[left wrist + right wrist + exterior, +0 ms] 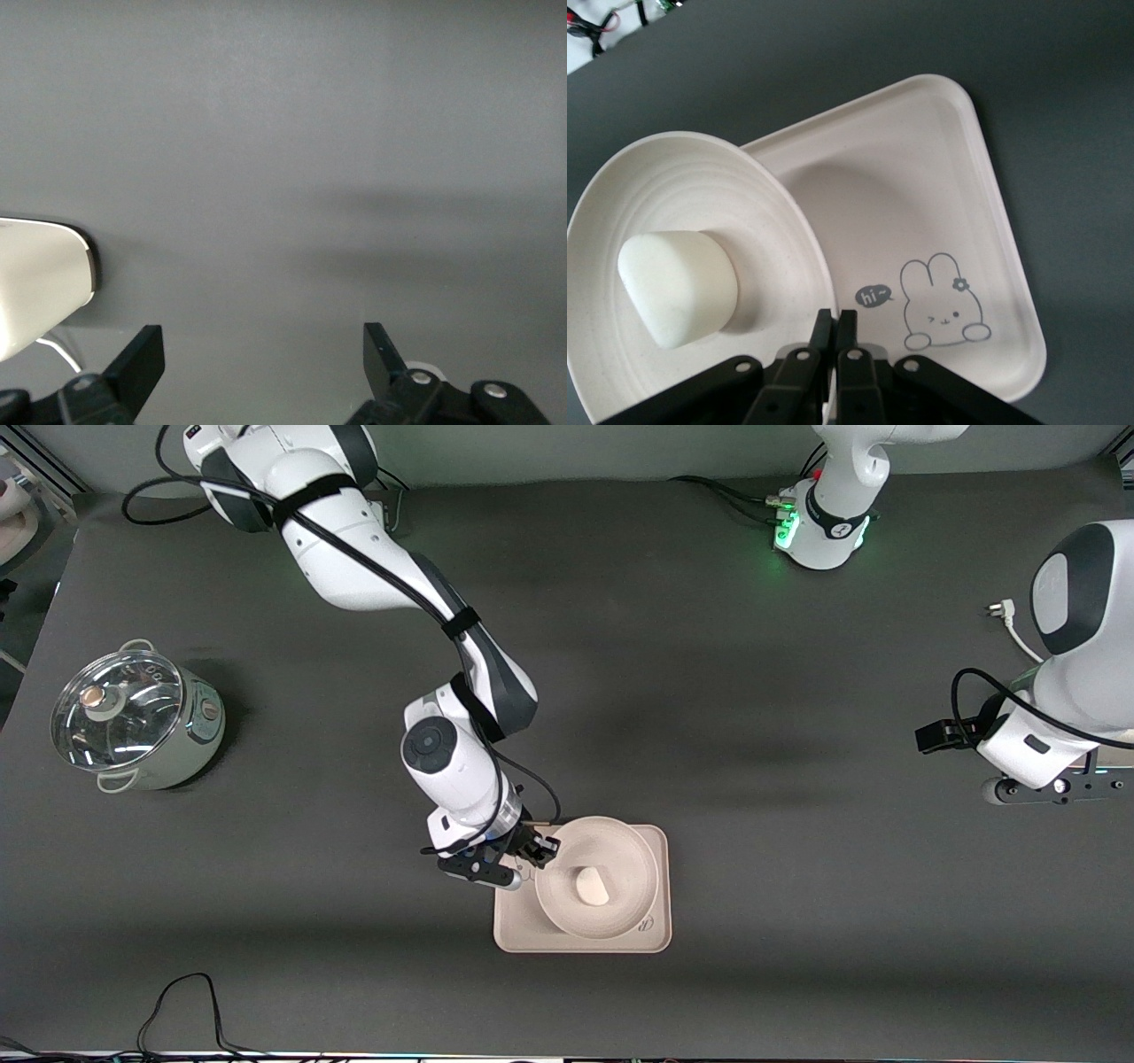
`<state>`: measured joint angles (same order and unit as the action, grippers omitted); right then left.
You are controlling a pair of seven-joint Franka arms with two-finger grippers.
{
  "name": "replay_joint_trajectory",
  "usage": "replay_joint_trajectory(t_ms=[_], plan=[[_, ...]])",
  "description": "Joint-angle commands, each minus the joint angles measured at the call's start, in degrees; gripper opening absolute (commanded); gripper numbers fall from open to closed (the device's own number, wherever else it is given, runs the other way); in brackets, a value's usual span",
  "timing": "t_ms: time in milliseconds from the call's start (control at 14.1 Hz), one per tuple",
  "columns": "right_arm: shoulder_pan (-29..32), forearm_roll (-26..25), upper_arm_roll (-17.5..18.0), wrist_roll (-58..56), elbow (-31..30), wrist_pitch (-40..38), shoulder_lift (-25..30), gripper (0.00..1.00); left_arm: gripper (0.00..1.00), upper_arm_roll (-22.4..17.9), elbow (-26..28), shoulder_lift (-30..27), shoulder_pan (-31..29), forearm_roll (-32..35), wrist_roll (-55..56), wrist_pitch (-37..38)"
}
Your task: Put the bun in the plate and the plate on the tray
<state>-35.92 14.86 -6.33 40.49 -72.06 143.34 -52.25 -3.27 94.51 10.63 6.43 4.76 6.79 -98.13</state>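
The round cream plate is over the rectangular tray, and its rim reaches past the tray's edge that is farther from the front camera. The off-white bun lies in the plate. My right gripper is shut on the plate's rim on the side toward the right arm's end of the table. In the right wrist view the gripper pinches the rim of the plate, which holds the bun and casts a shadow on the tray with its rabbit drawing. My left gripper waits open and empty over bare table.
A pale green pot with a glass lid stands toward the right arm's end of the table. A white plug and cable lie by the left arm. A black cable loops at the table's edge nearest the front camera.
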Motion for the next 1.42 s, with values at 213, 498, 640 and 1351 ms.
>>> replay_joint_trajectory(t_ms=[213,498,640,1351], plan=[[-0.3,1.6,0.0,-0.6,2.6,1.8,-4.3,0.00,1.00,-0.2,0.1,-5.9,1.0,-0.7,0.3,1.1],[-0.5,1.4,0.0,-0.6,0.8,3.4,-4.4,0.00,1.00,0.0,4.0,-13.3,1.1,-0.7,0.4,2.8],[-0.5,1.3,0.0,-0.6,0.1,5.2,-4.9,0.00,1.00,0.5,5.4,-14.2,1.7,0.2,0.5,2.7],[0.9,1.7,-0.3,-0.5,0.5,-13.8,6.1,1.00,1.00,0.9,5.2,-13.8,1.7,0.2,0.9,3.6]])
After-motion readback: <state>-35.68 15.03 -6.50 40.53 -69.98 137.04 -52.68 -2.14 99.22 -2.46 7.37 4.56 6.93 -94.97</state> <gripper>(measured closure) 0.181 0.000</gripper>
